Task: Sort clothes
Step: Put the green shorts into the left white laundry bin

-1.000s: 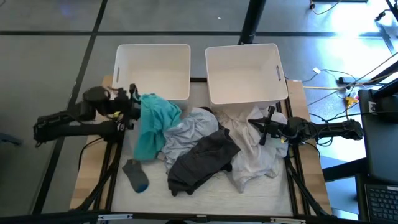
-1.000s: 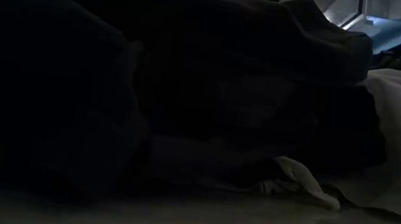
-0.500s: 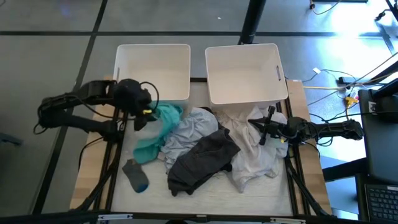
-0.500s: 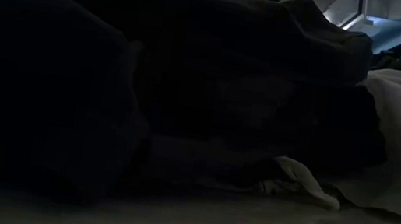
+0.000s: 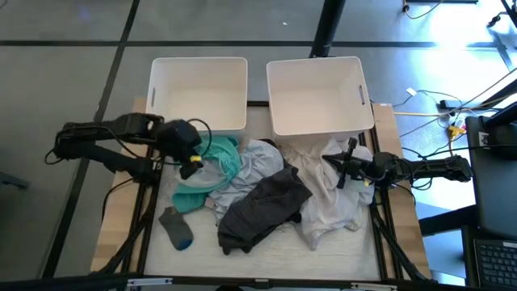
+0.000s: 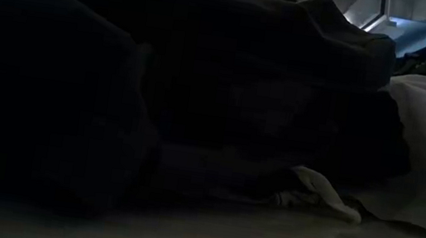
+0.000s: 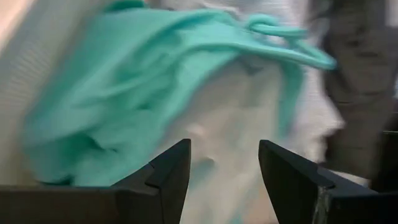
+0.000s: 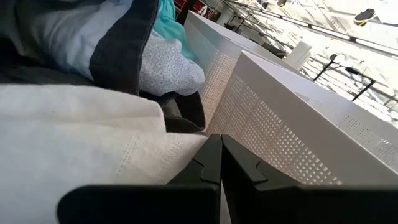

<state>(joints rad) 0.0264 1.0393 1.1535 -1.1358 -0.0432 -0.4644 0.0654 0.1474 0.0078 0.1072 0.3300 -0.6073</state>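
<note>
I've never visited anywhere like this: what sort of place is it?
Probably a robotics lab or test workshop, not a home laundry. Two dark robot arms work at a wooden table with two white plastic bins, on a bare grey floor with loose cables beside a laptop.

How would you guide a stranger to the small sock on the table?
Start at the left bin and come down past the teal garment to the table's near left corner. The sock lies there alone, apart from the pile: small, grey, with a blue toe.
</note>
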